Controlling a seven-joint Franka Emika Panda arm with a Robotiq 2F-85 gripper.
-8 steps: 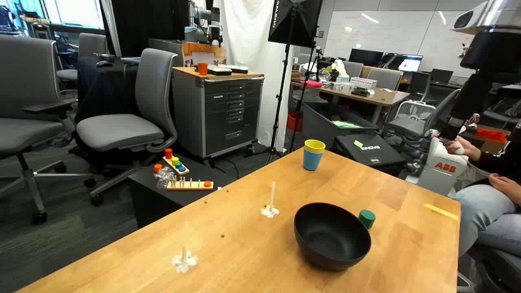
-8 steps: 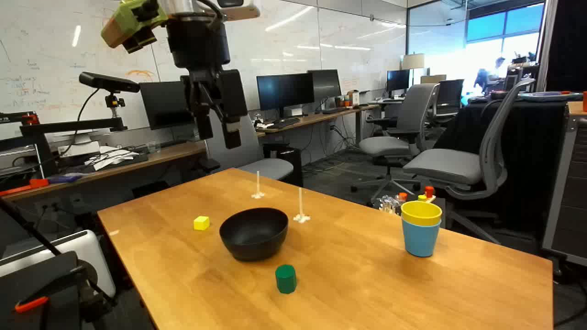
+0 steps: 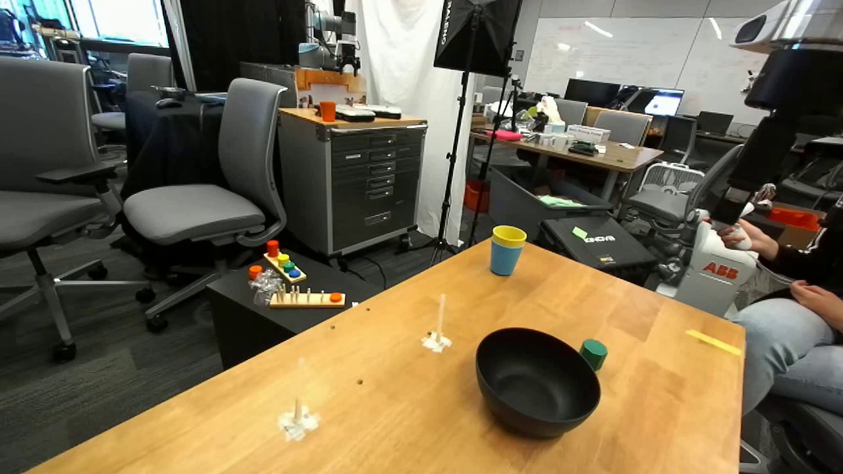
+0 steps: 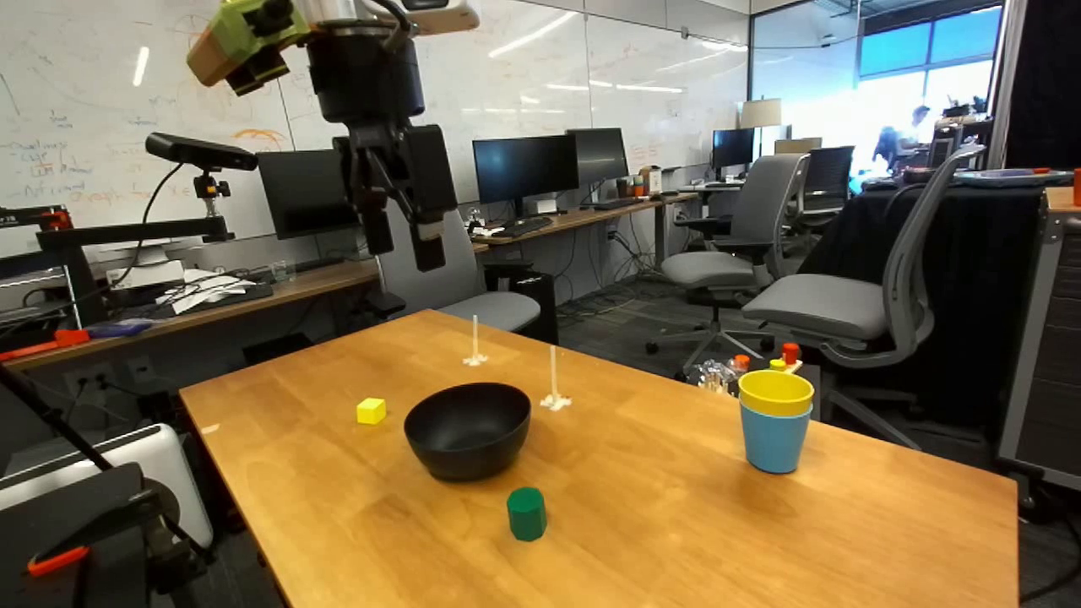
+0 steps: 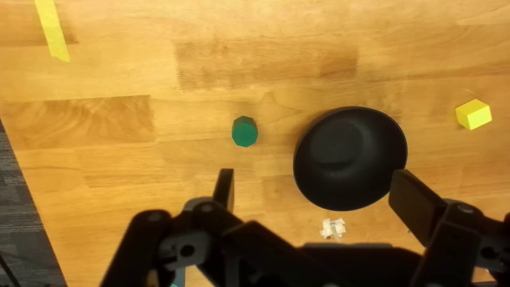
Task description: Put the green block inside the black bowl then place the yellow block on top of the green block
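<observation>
- Across the bottom of both exterior views: a light-brown wooden table (image 3: 395, 395).
- Left side of an exterior view: grey upholstered office chairs (image 3: 247, 138) on a dark grey carpeted floor (image 3: 132, 375).
- Upper middle, same frame: a dark grey metal drawer cabinet with a wooden top (image 3: 355, 187), a white hanging cloth (image 3: 395, 59), and a black softbox lamp (image 3: 490, 46).
- Upper left to centre of an exterior view: a white whiteboard wall (image 4: 473, 101), faintly handwritten, streaked with reflected light.
- Below it: black monitors (image 4: 525, 173) on a brown wooden desk (image 4: 574, 219).
- Upper right: a bright blue-and-white window (image 4: 899, 51).
</observation>
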